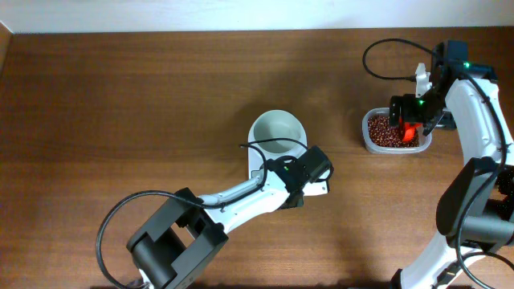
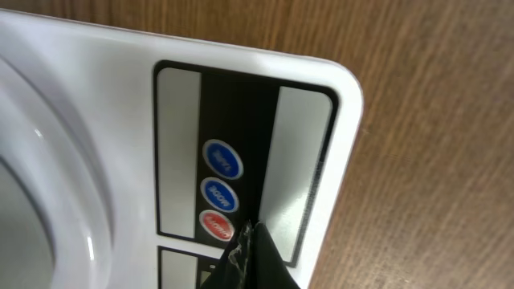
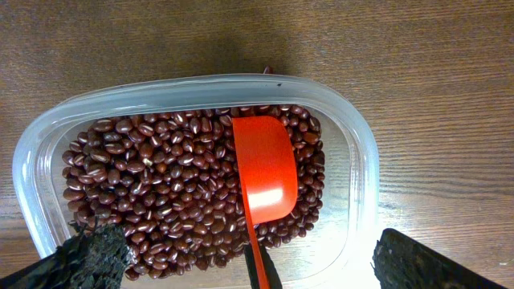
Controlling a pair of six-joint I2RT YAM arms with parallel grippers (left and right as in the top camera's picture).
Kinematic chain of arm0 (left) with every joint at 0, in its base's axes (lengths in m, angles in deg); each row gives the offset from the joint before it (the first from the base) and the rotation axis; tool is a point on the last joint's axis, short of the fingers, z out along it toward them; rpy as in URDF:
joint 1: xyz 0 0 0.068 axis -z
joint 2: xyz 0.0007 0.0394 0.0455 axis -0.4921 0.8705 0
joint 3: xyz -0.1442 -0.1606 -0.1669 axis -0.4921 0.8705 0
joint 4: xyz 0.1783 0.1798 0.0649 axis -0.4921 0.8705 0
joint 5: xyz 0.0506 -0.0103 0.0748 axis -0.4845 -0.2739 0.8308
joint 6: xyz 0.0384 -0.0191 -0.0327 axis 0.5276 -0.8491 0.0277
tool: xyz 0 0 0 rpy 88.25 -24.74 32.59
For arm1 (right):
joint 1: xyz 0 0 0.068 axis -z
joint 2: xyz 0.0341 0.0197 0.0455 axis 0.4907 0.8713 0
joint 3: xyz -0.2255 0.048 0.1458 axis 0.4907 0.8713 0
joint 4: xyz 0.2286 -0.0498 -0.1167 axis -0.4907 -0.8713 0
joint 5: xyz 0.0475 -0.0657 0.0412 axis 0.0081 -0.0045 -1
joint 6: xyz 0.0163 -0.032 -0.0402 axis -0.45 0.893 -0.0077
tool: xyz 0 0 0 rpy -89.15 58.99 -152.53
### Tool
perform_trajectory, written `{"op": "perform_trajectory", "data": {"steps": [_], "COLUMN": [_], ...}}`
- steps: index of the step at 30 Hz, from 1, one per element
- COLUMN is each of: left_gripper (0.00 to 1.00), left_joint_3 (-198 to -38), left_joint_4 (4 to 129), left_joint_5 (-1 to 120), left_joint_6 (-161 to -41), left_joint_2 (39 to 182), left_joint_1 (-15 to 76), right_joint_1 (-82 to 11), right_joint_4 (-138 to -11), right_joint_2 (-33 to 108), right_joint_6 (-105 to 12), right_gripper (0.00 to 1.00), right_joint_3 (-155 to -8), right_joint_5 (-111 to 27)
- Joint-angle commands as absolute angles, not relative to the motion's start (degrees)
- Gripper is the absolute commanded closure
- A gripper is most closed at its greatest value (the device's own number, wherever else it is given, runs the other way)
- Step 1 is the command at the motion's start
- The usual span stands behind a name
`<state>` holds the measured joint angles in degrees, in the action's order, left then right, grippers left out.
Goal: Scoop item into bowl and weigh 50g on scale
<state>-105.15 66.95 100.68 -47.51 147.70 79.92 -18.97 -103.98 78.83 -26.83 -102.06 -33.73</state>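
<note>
Right pincer [image 3: 257, 258] hanging wide open, empty, straddling red scoop [image 3: 263, 168] handle. Scoop is lying crosswise on beans [image 3: 161, 193] in tub [image 3: 353, 136], near worktop's right edge. Left pincer [image 2: 249, 261] shut, touching scale [image 2: 241, 56] beneath bowl [image 1: 277, 130].

I log the table [image 1: 120, 120] as mid-brown wood with fine streaky grain. Under my left wrist the scale [image 2: 96, 56] is glossy white. Its black panel has pale grey strips, two blue buttons [image 2: 222, 157] and one red button [image 2: 215, 225]. The bowl [image 1: 277, 130] is plain white. Under my right wrist the beans [image 3: 161, 193] are dark reddish-brown with pale flecks. The tub [image 3: 353, 144] is clear and colourless, the scoop [image 3: 265, 168] bright orange-red. My right fingers [image 3: 88, 257] are matt black.
</note>
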Motion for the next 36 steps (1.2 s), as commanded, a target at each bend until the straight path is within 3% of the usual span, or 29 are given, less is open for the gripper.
{"op": "perform_trajectory", "data": {"steps": [1, 21, 27, 31, 36], "left_gripper": [1.00, 1.00, 1.00, 1.00, 1.00], "left_joint_3": [-102.57, -102.52, -102.63, -102.65, -102.65], "left_joint_4": [66.31, 64.58, 59.01, 58.86, 62.95], "left_joint_5": [99.96, 101.51, 104.09, 103.59, 90.30], "left_joint_6": [-47.10, -47.10, -52.65, -54.79, -54.79], "left_joint_2": [152.79, 156.18, 156.00, 152.20, 137.12], "left_joint_1": [78.91, 78.54, 77.58, 77.58, 77.69], "right_joint_1": [-18.82, -18.82, -18.82, -18.82, -18.82], "right_joint_4": [-103.96, -103.96, -103.96, -103.94, -103.94], "right_joint_2": [78.48, 78.48, 78.48, 78.48, 78.48], "right_joint_6": [-27.25, -27.25, -27.25, -27.25, -27.25], "right_gripper": [0.01, 0.01, 0.01, 0.01, 0.01], "right_joint_3": [-101.71, -101.71, -101.71, -101.71, -101.71], "right_joint_5": [-33.40, -33.40, -33.40, -33.40, -33.40]}}
